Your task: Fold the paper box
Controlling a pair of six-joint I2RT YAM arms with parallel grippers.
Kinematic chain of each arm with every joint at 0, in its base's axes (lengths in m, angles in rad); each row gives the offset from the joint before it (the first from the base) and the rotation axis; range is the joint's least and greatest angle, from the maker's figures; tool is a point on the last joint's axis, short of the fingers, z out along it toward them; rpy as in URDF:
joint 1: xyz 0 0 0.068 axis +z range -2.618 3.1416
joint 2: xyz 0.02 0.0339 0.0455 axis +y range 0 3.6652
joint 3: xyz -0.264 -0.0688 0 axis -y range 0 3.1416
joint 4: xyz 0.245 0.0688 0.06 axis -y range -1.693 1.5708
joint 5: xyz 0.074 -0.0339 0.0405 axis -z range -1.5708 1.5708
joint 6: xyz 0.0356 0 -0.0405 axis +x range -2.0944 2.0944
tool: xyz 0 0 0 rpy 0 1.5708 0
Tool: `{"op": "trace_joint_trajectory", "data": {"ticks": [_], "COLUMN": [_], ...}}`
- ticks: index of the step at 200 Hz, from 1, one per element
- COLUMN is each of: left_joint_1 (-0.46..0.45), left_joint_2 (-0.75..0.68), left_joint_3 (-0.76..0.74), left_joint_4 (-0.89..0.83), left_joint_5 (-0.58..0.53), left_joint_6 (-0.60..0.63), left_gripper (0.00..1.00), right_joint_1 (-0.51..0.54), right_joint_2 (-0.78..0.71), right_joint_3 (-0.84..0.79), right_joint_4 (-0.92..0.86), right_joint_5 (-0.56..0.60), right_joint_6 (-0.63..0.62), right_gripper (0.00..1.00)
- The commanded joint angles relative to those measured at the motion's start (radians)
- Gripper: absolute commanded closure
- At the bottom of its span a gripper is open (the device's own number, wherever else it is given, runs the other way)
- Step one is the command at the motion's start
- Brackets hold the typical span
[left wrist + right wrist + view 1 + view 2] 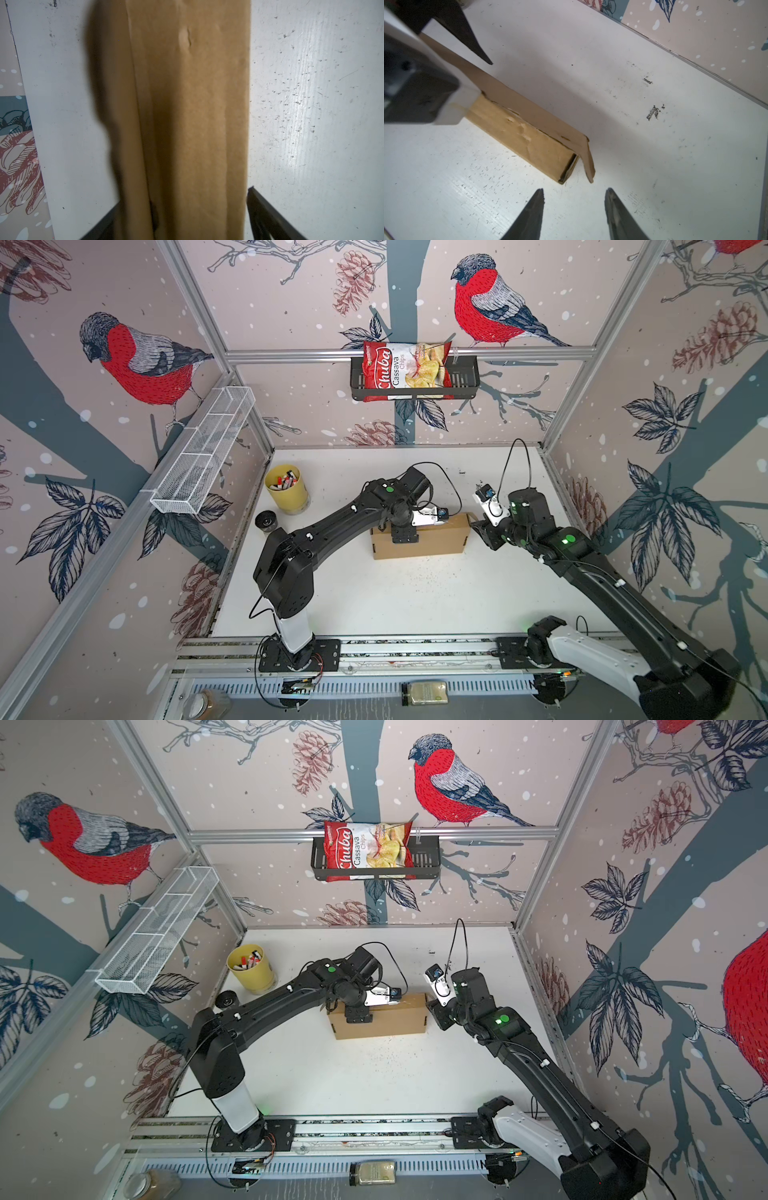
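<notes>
Paper box (428,543): sat at the middle of the bench (415,601), in its far half, nearly folded up, long side facing near.
Right end: open; a tab (588,160) hung loose beside the dark gap, not tucked in.
Left claw (404,535): set over the box from above, jaws spread wide astride its long walls; whether they pressed the walls or stood just beside them could not be told.
Right claw (575,191): released and empty, just right of the open end, apart from the cardboard.
Step in hand: closing the last end, by my reading.
Next move: probably the right claw pushing the tab into the gap while the left steadied the box. It called for a gentle push, since the card could crease.
Around: a yellow cup of markers (287,489) at the far left, well apart.
</notes>
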State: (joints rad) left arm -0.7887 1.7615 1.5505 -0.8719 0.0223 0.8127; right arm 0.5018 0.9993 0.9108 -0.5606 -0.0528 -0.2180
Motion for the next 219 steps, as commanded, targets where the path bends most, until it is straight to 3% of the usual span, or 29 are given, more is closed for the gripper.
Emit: {"op": "trace_joint_trajectory", "data": {"ticks": [1,67,156,219], "left_joint_1": [0.002,0.003,0.002,0.001], "left_joint_2": [-0.003,0.009,0.024,0.023], "left_joint_3": [0.001,0.009,0.023,0.025], "left_joint_4": [0.004,0.004,-0.004,0.001], "left_joint_5": [0.012,0.013,0.019,0.001], "left_joint_6": [0.005,0.004,-0.002,-0.017], "left_gripper": [0.19,0.2,0.21,0.21], "right_joint_1": [0.0,0.001,-0.001,-0.001], "right_joint_2": [0.019,0.084,0.108,0.117], "right_joint_3": [0.004,0.005,-0.038,-0.004], "right_joint_4": [0.052,0.093,0.151,0.085], "right_joint_5": [0.033,0.033,-0.006,-0.061], "right_joint_6": [-0.043,-0.044,-0.023,0.028], "right_gripper": [0.51,0.68,0.81,0.91]}}
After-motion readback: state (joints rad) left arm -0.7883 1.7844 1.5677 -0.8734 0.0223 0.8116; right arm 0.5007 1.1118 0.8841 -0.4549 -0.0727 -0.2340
